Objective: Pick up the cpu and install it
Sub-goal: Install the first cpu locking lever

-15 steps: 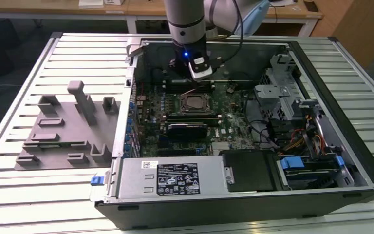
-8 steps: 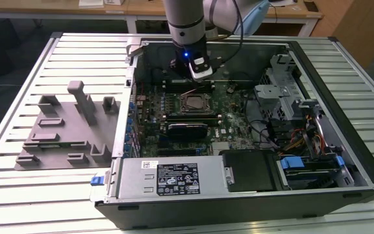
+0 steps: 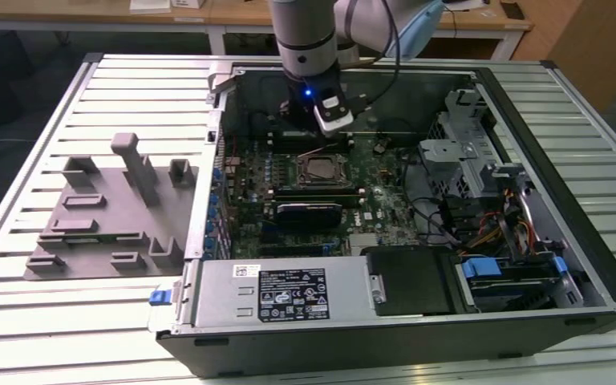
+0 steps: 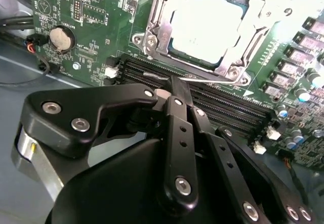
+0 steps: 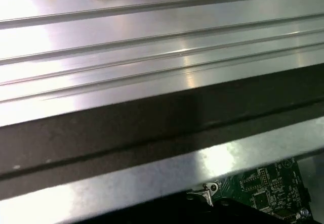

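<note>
Silver-topped and square, the cpu (image 4: 210, 24) lies flat inside the socket frame (image 4: 152, 37) on the green motherboard (image 4: 101, 11) of an open computer case (image 3: 394, 345). The frame's metal plate sits around the chip's edges.

The arm's gripper (image 4: 169, 85) hangs just beside the socket frame, over the black memory slots (image 4: 223, 100) that run along one side of it. Its black fingers are drawn together at the tips and appear to hold nothing. The cpu is apart from the gripper, across the thin wire lever (image 4: 202, 81) that lies along the near edge of the socket frame. In the exterior view the gripper sits beyond the socket frame, toward the far wall of the case.

Judging from this position, the main risk is contact low over the board. A slight drop or drift toward the socket frame could put the closed fingertips on the lever or the memory slots, scraping or snagging them. Whether the lever is fully latched cannot be told. If it is not, the chip could sit loose, and a nudge to the frame could shift it on its contacts.
</note>
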Robot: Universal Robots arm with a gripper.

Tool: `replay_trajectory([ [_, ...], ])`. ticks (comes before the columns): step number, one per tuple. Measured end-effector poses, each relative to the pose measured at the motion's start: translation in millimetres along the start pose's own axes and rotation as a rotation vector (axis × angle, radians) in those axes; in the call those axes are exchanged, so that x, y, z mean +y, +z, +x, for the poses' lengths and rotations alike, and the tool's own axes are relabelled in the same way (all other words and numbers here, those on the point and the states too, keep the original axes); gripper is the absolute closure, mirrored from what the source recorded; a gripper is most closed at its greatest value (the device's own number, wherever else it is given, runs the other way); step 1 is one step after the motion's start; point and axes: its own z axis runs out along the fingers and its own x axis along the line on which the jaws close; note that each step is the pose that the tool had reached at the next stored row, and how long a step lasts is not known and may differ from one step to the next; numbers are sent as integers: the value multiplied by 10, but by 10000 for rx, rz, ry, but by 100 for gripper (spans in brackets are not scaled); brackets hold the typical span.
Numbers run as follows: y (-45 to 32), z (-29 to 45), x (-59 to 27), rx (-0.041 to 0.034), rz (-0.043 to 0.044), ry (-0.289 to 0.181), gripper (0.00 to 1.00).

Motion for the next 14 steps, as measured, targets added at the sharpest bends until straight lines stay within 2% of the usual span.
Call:
replay_trajectory([
  [5, 23, 4, -4, -112, 253, 16, 89],
  [10, 49, 9, -7, -200, 380, 533, 89],
  [14, 65, 17, 12, -243, 429, 824, 89],
])
